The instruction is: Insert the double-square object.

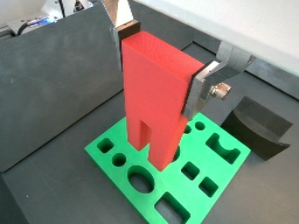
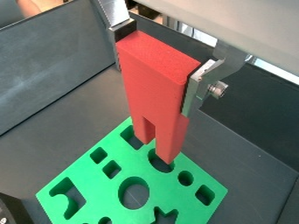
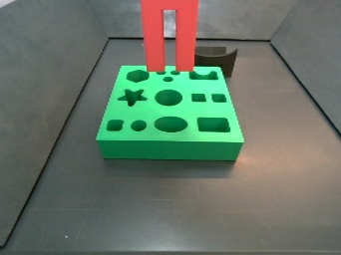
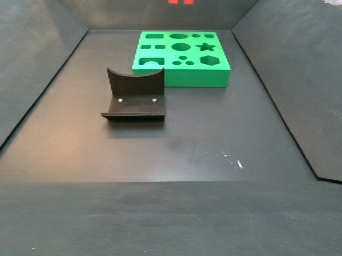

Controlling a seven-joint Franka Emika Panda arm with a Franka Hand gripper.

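Observation:
My gripper (image 1: 163, 59) is shut on the upper solid part of the double-square object (image 1: 152, 96), a tall red block with two parallel legs. The silver fingers (image 2: 201, 80) clamp its two sides in both wrist views. The block (image 2: 152, 96) hangs upright, legs down, over the green board (image 1: 103, 144) with its cut-out holes. In a side view the legs (image 3: 170, 35) end just above the board's back row (image 3: 173, 146); the gripper is out of frame there. In a side view only the leg tips (image 4: 178, 2) show, above the board (image 4: 183, 78).
A dark grey block with a curved notch (image 4: 134, 97) stands on the dark floor beside the board; it also shows in a side view (image 3: 216, 58) and a wrist view (image 1: 260, 127). Dark walls enclose the floor on four sides.

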